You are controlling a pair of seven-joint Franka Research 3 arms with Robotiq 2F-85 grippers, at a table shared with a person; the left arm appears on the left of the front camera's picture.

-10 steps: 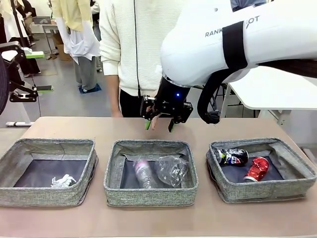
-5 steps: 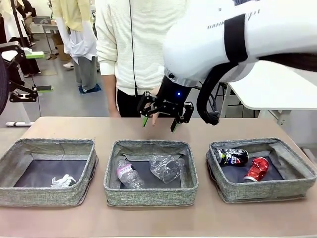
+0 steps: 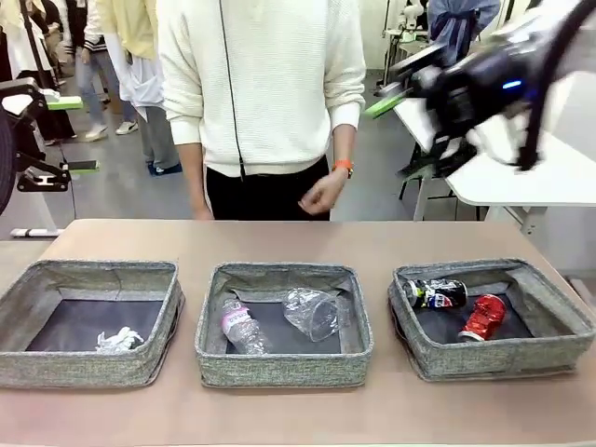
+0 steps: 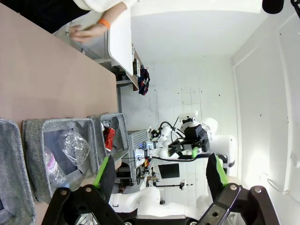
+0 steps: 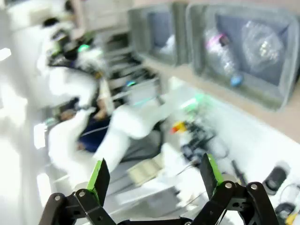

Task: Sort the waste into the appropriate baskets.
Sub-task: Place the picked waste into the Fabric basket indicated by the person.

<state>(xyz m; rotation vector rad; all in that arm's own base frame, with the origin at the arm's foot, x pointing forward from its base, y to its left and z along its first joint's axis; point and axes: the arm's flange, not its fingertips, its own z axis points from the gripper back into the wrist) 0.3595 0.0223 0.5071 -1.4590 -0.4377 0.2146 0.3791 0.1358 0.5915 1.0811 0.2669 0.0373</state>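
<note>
Tan table [image 3: 298,237] — three grey baskets [image 3: 284,326] — busy room

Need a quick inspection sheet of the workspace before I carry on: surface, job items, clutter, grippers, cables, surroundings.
Surface: brown table, bare around the baskets.
Job's things: left basket holds paper wad; middle basket holds bottle and plastic cup; right basket holds dark can and red can.
Clutter: nothing seen.
Grippers: left gripper open, empty; right gripper open, empty, raised.
Cables: nothing seen on the table.
Surroundings: person at far side.
</note>
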